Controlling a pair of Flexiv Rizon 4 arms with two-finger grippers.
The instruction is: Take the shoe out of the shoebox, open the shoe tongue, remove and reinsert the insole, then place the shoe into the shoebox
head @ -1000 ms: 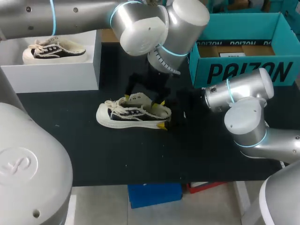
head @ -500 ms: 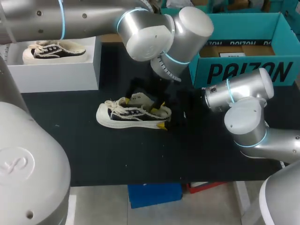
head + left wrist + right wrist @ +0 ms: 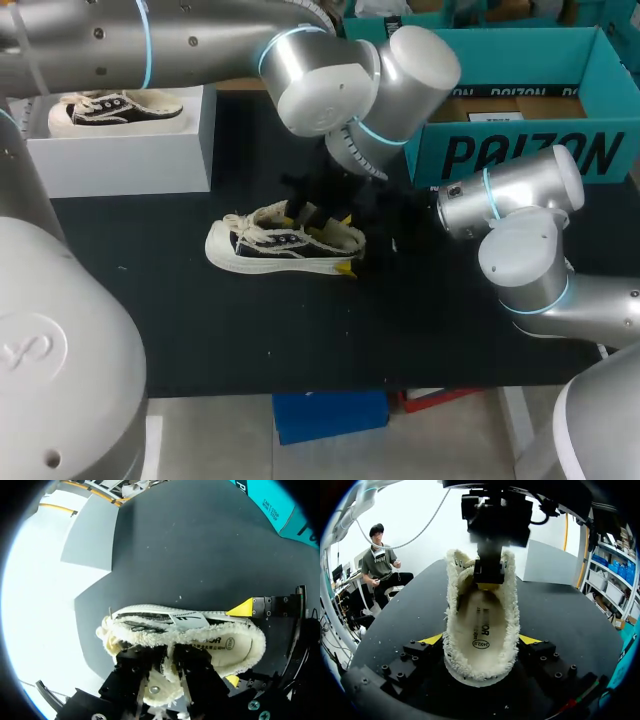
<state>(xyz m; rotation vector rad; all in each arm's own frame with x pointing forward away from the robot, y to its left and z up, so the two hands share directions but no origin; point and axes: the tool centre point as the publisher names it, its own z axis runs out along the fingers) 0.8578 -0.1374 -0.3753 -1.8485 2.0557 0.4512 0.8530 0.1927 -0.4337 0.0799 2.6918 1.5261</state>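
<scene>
Head view, shoe (image 3: pixel 272 250) on table (image 3: pixel 250 330), outside teal shoebox (image 3: pixel 520 152)

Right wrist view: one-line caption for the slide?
Right gripper shut on the heel of the fleece-lined shoe, left gripper at its throat above the insole.

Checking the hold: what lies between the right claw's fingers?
The shoe, heel end, touching both; the right wrist view shows it.

Robotics lab — left arm (image 3: pixel 200 40), right arm (image 3: pixel 525 260) over black worktable (image 3: pixel 200 320) — test-bench setup.
</scene>
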